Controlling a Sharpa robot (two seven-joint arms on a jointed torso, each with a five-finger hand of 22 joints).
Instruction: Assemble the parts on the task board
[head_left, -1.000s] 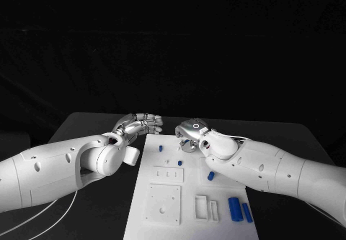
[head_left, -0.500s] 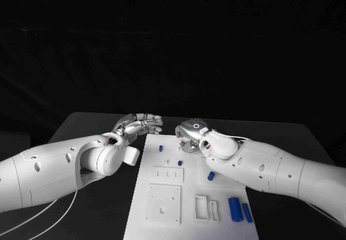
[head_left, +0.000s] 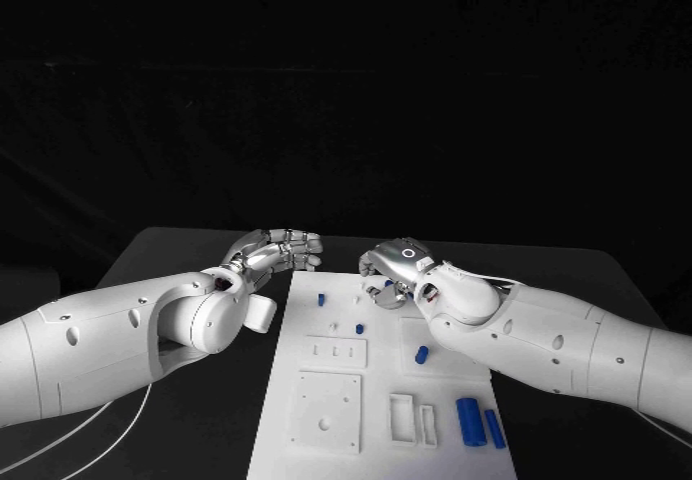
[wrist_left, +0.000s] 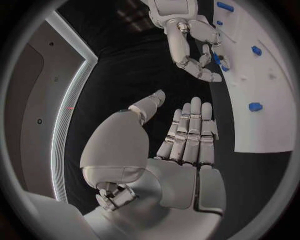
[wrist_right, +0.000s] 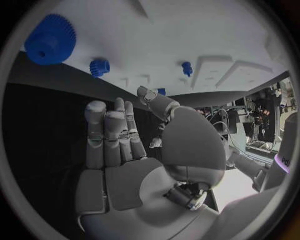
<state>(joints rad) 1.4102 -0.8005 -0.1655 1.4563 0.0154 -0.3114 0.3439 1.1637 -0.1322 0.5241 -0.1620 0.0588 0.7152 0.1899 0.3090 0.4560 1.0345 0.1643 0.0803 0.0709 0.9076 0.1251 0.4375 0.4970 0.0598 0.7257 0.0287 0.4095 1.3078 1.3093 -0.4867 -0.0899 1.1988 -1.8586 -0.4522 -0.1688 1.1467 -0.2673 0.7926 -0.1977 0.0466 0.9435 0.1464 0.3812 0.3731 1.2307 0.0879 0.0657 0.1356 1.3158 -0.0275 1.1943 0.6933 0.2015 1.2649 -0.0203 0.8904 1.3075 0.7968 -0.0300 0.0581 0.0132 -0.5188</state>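
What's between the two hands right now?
Nothing: in the head view, only bare black table separates the left hand from the right hand, beyond the white board.

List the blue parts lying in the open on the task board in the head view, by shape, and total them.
Short blue pieces: 3
Long blue cylinders: 2
Total: 5
Not counted: anything hidden under the right hand.
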